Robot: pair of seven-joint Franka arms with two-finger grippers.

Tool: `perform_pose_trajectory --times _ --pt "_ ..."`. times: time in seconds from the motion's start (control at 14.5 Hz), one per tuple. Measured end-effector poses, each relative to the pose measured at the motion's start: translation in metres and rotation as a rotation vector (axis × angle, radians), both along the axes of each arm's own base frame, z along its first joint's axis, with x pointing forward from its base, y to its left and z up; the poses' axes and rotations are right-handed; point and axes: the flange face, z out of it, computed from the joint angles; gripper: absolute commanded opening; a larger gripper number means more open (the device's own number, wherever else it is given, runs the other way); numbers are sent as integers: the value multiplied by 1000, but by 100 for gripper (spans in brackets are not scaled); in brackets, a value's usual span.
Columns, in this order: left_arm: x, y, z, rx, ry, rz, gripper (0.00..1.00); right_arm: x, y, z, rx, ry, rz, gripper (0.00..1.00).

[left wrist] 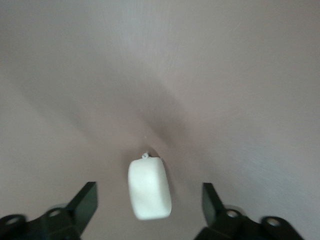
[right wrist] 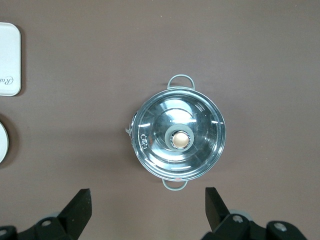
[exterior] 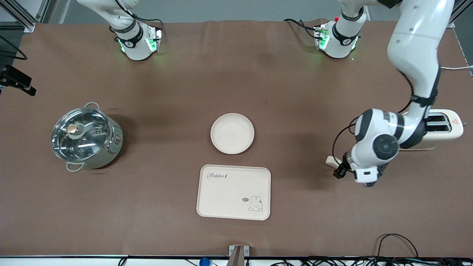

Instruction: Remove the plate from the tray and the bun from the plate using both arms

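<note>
The round cream plate (exterior: 232,133) lies mid-table, just farther from the front camera than the rabbit tray (exterior: 234,192). The small pale bun (exterior: 331,161) lies on the table toward the left arm's end, near the toaster. My left gripper (exterior: 338,171) is low over it. In the left wrist view the bun (left wrist: 149,189) sits between the spread fingers of the left gripper (left wrist: 149,195), which do not touch it. My right gripper (right wrist: 147,197) is open and empty, high over the table by the pot; its fingers show at the left edge of the front view.
A steel pot with a glass lid (exterior: 85,136) stands toward the right arm's end and shows in the right wrist view (right wrist: 177,135). A cream toaster (exterior: 443,127) stands close to the left arm's elbow. Cables run along the table's front edge.
</note>
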Motion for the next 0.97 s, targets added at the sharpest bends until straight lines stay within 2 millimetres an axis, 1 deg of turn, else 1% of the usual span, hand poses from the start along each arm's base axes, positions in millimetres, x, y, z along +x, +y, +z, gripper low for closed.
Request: perform_pose_trajectory --times 0.14,0.28,0.41,0.48,0.55,0.76,0.83,0.97 --pt "-6 4 83 24 -21 -119 100 0 2 0 0 0 3 100" --pt "-22 9 165 47 -17 -256 100 0 3 0 0 0 6 100" --pt "-36 16 231 61 19 -368 100 0 4 0 0 3 7 100" --pt "-42 19 257 63 41 -415 100 -1 4 -1 1 11 7 100" --pt "-47 21 277 62 53 -457 100 -1 4 -1 2 17 7 100" --pt "-62 22 325 47 18 -615 100 -2 4 -2 3 23 7 100" --pt "-70 26 342 31 -2 -664 100 -2 4 -2 3 24 7 100" --pt "-90 35 368 3 -6 -724 100 -2 4 -2 3 25 7 100"
